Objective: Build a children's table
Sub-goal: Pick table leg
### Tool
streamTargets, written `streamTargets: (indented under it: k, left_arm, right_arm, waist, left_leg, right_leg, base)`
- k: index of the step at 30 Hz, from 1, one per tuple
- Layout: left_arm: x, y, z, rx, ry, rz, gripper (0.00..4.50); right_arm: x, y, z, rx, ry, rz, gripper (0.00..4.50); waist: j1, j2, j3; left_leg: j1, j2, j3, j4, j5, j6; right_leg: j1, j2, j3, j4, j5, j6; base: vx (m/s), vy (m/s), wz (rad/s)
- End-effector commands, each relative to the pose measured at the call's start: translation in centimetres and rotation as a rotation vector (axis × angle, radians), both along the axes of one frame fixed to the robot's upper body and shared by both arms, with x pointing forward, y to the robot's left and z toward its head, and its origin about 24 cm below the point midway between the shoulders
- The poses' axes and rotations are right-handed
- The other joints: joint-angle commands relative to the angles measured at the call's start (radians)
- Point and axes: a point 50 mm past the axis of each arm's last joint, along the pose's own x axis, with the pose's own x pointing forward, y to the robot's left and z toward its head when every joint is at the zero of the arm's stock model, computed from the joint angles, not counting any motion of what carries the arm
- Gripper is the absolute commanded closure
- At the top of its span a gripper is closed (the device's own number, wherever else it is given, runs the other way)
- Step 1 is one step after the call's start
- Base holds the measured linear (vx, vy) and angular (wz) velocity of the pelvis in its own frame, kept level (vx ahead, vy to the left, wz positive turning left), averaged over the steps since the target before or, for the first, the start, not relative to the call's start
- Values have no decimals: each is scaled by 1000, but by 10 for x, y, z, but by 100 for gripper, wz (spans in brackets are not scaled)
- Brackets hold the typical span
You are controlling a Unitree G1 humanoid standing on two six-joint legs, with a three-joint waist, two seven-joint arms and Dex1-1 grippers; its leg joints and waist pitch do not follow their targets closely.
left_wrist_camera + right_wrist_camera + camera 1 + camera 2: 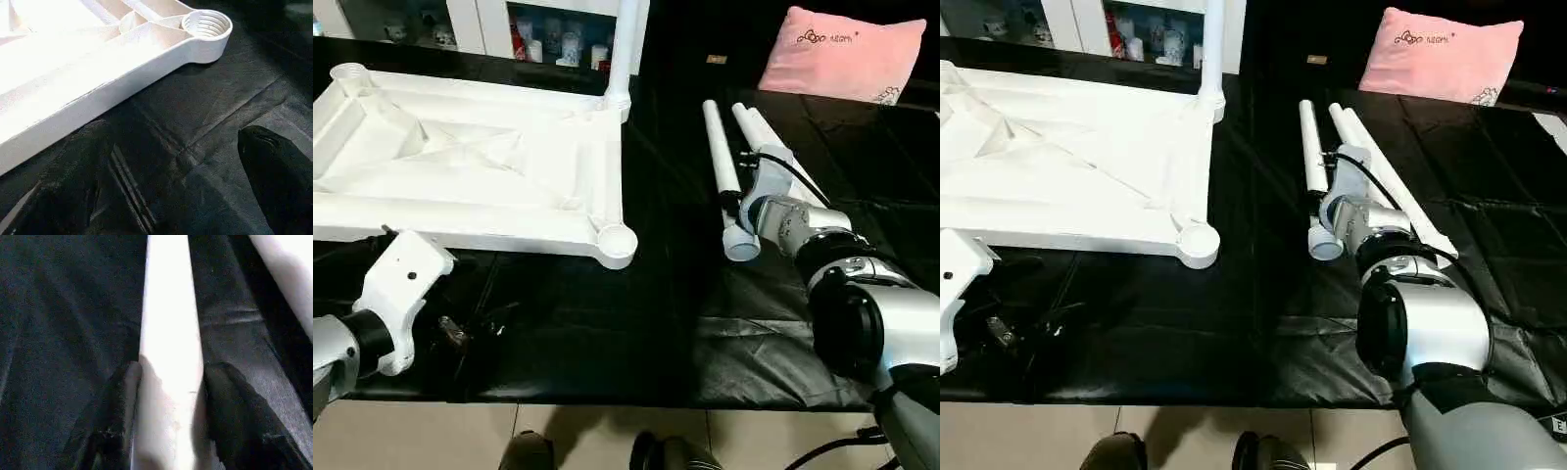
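The tabletop (470, 166) lay upside down on the black-covered bench (607, 333), ribbed underside up; one leg (625, 44) already stood upright in its far corner socket, while the near corner socket (616, 240) gaped empty. Three loose legs lay side by side to the right of the tabletop; the right gripper (168, 396) straddled the nearest loose leg (724, 181) near its wide end, one finger at each flank and seemingly touching it; whether the grip was yet firm I could not tell. The left gripper (171, 181) hovered over bare cloth just beside the tabletop's near edge, jaws wide apart and holding nothing.

The main risk, as I judged it, was a grip so near one end; the long leg might droop or twist on lifting, or roll against its neighbours; a tilted leg would then miss or jam in the socket; the unheld tabletop could slide under the push.
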Motion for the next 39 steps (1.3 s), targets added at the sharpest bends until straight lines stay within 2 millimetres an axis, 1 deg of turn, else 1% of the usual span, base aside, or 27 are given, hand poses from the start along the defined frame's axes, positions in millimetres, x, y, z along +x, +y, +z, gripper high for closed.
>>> streamTargets:
  k: [1,4,5,7,8,10,11,12,13,15,16,17,18,21,23,24,25,26,27,28,29,30,33,34,35,38,39]
  left_arm:
    - [0,-4,0,5,-2,-23,0]
    - [2,-5,0,4,-3,-24,0]
    - [2,-4,0,5,-4,-24,0]
    - [3,-4,0,5,-7,-23,0]
    - [4,-4,0,5,-8,-22,0]
    - [4,-4,0,4,-10,-22,0]
    - [5,-4,0,4,-13,-20,0]
    - [5,-4,0,5,-15,-18,0]
    - [5,-4,0,5,-17,-17,0]
    - [7,-4,0,3,-23,-13,0]
    - [8,-4,0,1,-26,-11,0]
    - [8,-4,0,-2,-29,-9,0]
    - [9,-5,-1,-6,-33,-7,0]
    - [12,-6,-2,-21,-47,3,0]
    - [13,-7,-3,-22,-49,5,0]
    - [13,-7,-3,-22,-49,5,0]
    - [14,-7,-3,-23,-50,5,0]
    - [17,-9,-5,-28,-57,4,0]
    - [18,-9,-5,-28,-58,4,0]
    - [20,-11,-6,-34,-67,2,0]
    - [20,-11,-6,-34,-67,2,0]
    - [21,-12,-6,-35,-70,1,0]
    - [21,-13,-7,-37,-70,-2,0]
    - [21,-13,-7,-36,-70,-4,0]
    - [21,-13,-7,-36,-70,-4,0]
    - [21,-13,-8,-31,-70,-7,0]
    - [21,-13,-8,-29,-70,-8,0]
  right_arm:
    - [-12,-9,-24,16,100,-33,264]
    - [-13,-10,-24,15,101,-34,272]
    - [-12,-10,-24,11,98,-33,274]
    - [-11,-12,-23,-9,72,-18,274]
    - [-11,-12,-22,-15,61,-13,275]
    - [-10,-12,-21,-7,43,-17,275]
    - [-10,-12,-21,15,37,-22,276]
    - [-10,-11,-21,30,34,-24,279]
    - [-9,-11,-20,38,29,-26,286]
    - [-8,-9,-18,18,0,11,307]
    - [-7,-8,-18,19,-15,13,314]
    - [-7,-7,-17,22,-24,3,320]
    - [-6,-7,-16,36,-37,-2,337]
    - [-3,-2,-11,63,-84,19,360]
    - [-3,-1,-10,63,-90,25,369]
    - [-3,-1,-10,63,-90,25,379]
    - [-2,0,-10,53,-94,30,379]
    - [-2,1,-9,-23,-116,61,399]
    - [-2,1,-9,-30,-117,62,399]
    - [-2,2,-10,-104,-122,70,412]
    - [-2,2,-10,-105,-122,70,418]
    - [-2,1,-10,-125,-109,65,429]
    - [-2,3,-10,-98,-69,85,429]
    - [-1,4,-7,-79,-70,100,429]
    - [-1,4,-7,-79,-70,100,413]
    - [0,6,-3,-78,-68,127,402]
    - [0,5,-3,-85,-62,130,383]
  waist:
    - [-2,20,-60]
    - [0,22,-59]
    - [0,18,-61]
    - [0,20,-61]
    - [0,15,-62]
    - [1,15,-64]
    - [0,11,-67]
    - [0,11,-67]
    - [1,12,-67]
    - [0,8,-70]
    - [0,2,-73]
    - [1,6,-74]
    - [0,-2,-78]
    - [0,0,-83]
    - [0,-7,-89]
    - [3,-4,-89]
    - [3,-4,-89]
    - [3,-7,-92]
    - [2,-13,-96]
    - [4,-11,-96]
    - [3,-16,-98]
    - [4,-15,-100]
    - [3,-20,-101]
    - [3,-25,-103]
    - [3,-23,-102]
    - [3,-32,-104]
    - [3,-31,-105]
  left_leg:
    - [4,17,-2,-78,-206,-13]
    - [4,18,-3,-78,-207,-16]
    - [3,17,-2,-78,-200,-15]
    - [4,18,-2,-78,-200,-16]
    - [4,18,-2,-77,-197,-15]
    - [3,18,-2,-77,-192,-15]
    - [3,18,-2,-76,-187,-15]
    - [2,17,-2,-76,-185,-14]
    - [3,18,-2,-76,-190,-14]
    - [3,18,-2,-75,-193,-15]
    - [2,18,-1,-74,-190,-13]
    - [1,18,-2,-74,-177,-12]
    - [2,18,0,-73,-166,-11]
    - [2,20,2,-69,-135,-7]
    - [2,20,4,-67,-124,-3]
    - [2,19,4,-66,-115,-2]
    - [2,19,4,-66,-115,-2]
    - [2,18,5,-64,-108,-5]
    - [1,19,6,-63,-104,-6]
    - [0,19,5,-63,-98,-11]
    - [0,20,6,-63,-98,-15]
    - [2,20,5,-62,-107,-23]
    - [2,21,4,-61,-119,-31]
    - [2,21,3,-61,-133,-33]
    - [3,21,3,-61,-139,-34]
    - [2,22,2,-60,-156,-41]
    - [3,21,2,-60,-156,-41]
  right_leg:
    - [64,-67,69,-64,-269,-140]
    - [62,-68,69,-64,-277,-138]
    - [64,-68,69,-64,-272,-137]
    - [63,-68,69,-64,-275,-136]
    - [64,-69,69,-64,-276,-135]
    - [65,-70,69,-63,-275,-134]
    - [66,-71,69,-63,-275,-133]
    - [67,-70,69,-62,-275,-132]
    - [65,-69,69,-64,-285,-131]
    - [66,-70,68,-64,-295,-126]
    - [68,-71,68,-64,-296,-124]
    - [68,-72,69,-62,-288,-126]
    - [70,-72,69,-61,-281,-128]
    - [70,-71,69,-53,-233,-142]
    - [72,-71,70,-51,-220,-146]
    - [72,-71,70,-49,-214,-145]
    - [72,-71,70,-49,-214,-145]
    - [71,-71,70,-48,-212,-144]
    - [72,-70,70,-47,-212,-143]
    - [73,-73,70,-45,-216,-139]
    - [72,-73,69,-48,-222,-136]
    - [73,-73,70,-45,-232,-130]
    - [73,-71,70,-43,-227,-129]
    - [73,-71,69,-44,-241,-123]
    - [72,-72,69,-46,-249,-121]
    - [71,-72,68,-48,-271,-115]
    - [71,-72,68,-47,-275,-113]
  base:
    - [0,0,0]
    - [0,0,0]
    - [0,0,0]
    - [0,0,0]
    - [0,0,0]
    - [0,0,0]
    - [0,0,0]
    - [0,0,0]
    - [0,0,0]
    - [0,0,0]
    - [0,0,0]
    - [0,0,0]
    - [0,0,0]
    - [0,0,0]
    - [0,0,0]
    - [0,0,0]
    - [0,0,0]
    - [0,0,0]
    - [0,0,0]
    - [0,0,0]
    - [0,0,0]
    - [0,0,0]
    - [0,0,0]
    - [0,0,0]
    - [0,0,0]
    - [0,0,0]
    - [0,0,0]
